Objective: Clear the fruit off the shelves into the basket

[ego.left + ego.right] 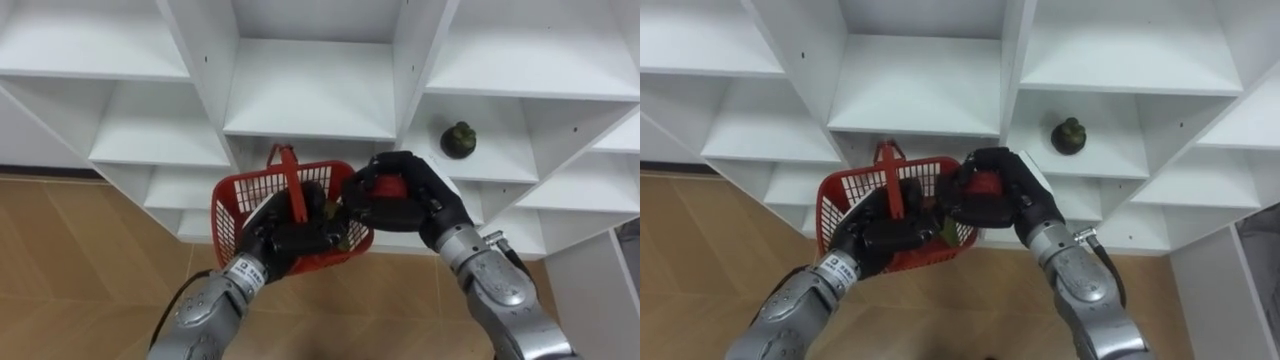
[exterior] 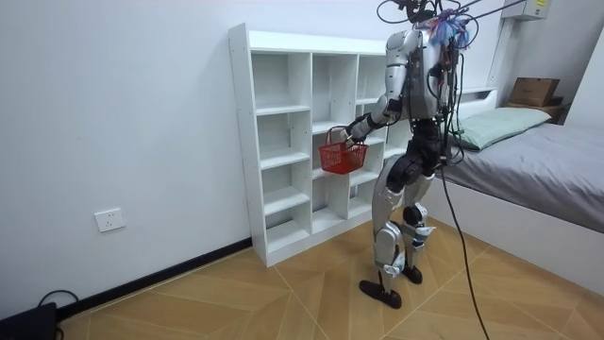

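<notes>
i stand right at the white closet. my left hand has its fingers curled round the handle of the red basket and holds it up. my right hand grips a red fruit tight, just over the basket's edge. a dark green fruit sits on a shelf to the right.
</notes>
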